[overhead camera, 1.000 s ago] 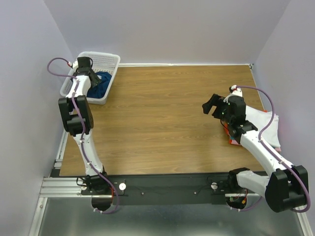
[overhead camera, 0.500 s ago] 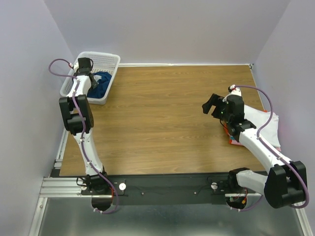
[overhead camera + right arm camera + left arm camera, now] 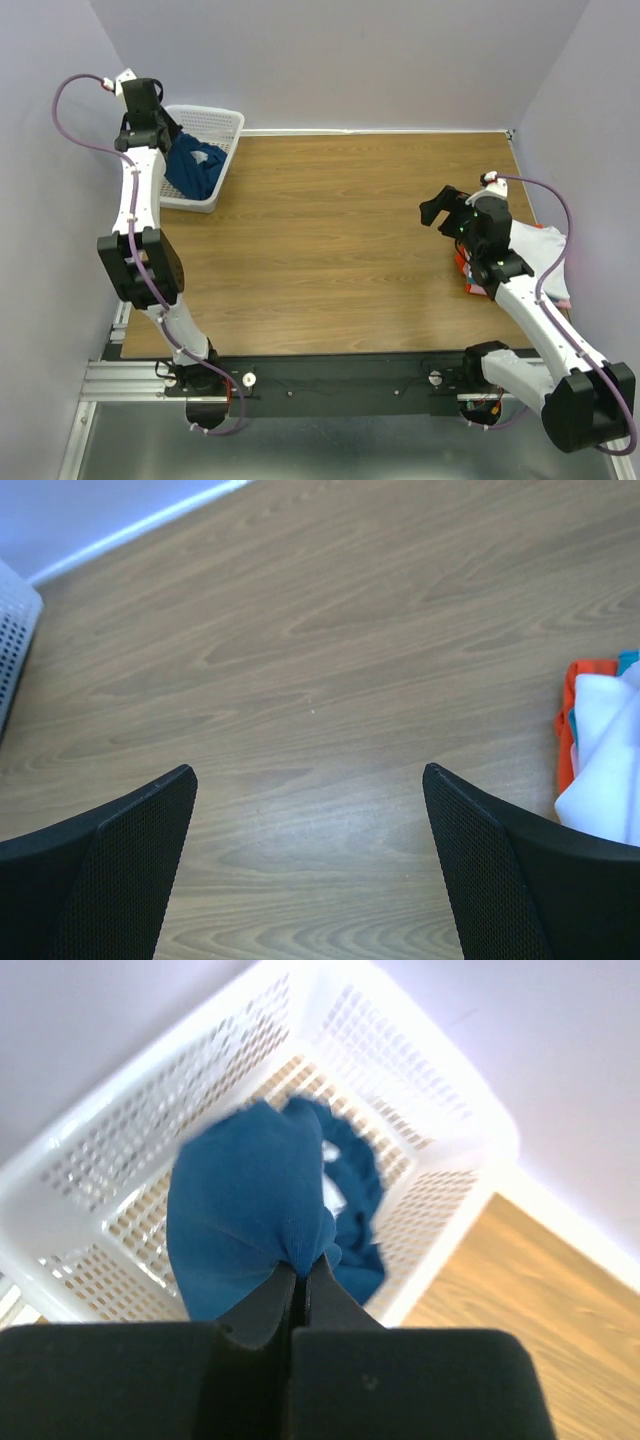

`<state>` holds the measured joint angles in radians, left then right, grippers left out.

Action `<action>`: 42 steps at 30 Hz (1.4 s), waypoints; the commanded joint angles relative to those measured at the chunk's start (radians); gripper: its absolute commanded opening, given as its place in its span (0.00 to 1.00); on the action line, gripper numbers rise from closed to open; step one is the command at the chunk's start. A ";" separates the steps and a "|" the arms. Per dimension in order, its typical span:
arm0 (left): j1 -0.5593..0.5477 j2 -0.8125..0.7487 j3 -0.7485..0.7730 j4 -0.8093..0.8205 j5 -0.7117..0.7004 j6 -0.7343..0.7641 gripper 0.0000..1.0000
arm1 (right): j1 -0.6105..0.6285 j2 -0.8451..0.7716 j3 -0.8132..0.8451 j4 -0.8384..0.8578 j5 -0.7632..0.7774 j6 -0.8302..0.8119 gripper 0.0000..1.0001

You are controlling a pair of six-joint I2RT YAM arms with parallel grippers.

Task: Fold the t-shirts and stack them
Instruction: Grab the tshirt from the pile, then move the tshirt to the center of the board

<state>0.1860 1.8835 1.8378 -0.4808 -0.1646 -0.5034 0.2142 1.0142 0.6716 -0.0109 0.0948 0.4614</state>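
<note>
A dark teal-blue t-shirt [image 3: 195,168] hangs out of the white mesh basket [image 3: 214,124] at the table's far left corner. My left gripper [image 3: 158,130] is shut on a pinch of its cloth, above the basket's left side. The left wrist view shows the blue t-shirt [image 3: 250,1210] bunched at the tips of the left gripper [image 3: 303,1263], the rest trailing down into the basket [image 3: 440,1110]. A stack of folded t-shirts [image 3: 545,262], white over pink and orange-red, lies at the right edge under my right arm. My right gripper [image 3: 440,212] stands open over bare wood, left of the stack [image 3: 600,750].
The wooden table [image 3: 330,240] stretches between the basket and the stack. Walls close in on the left, right and far sides. The basket's corner [image 3: 12,630] shows at the left of the right wrist view.
My left gripper has shut on the blue t-shirt in the basket and risen up and to the left, pulling the cloth up. My right gripper has shifted slightly right, still open.
</note>
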 commanded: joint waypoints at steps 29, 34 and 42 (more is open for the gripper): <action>-0.557 -0.500 0.302 0.350 0.678 0.175 0.00 | -0.003 -0.187 -0.029 -0.006 0.102 0.022 1.00; -0.661 -0.501 0.262 0.390 0.646 0.187 0.00 | -0.003 -0.207 -0.040 -0.006 0.111 0.017 1.00; -0.694 -0.589 -0.287 0.590 0.487 0.100 0.00 | -0.004 -0.200 -0.047 -0.008 0.088 -0.009 1.00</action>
<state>-0.5056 1.3308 1.7935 -0.0269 0.4335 -0.3573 0.2142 0.8078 0.6411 -0.0101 0.1726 0.4698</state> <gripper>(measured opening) 0.013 0.998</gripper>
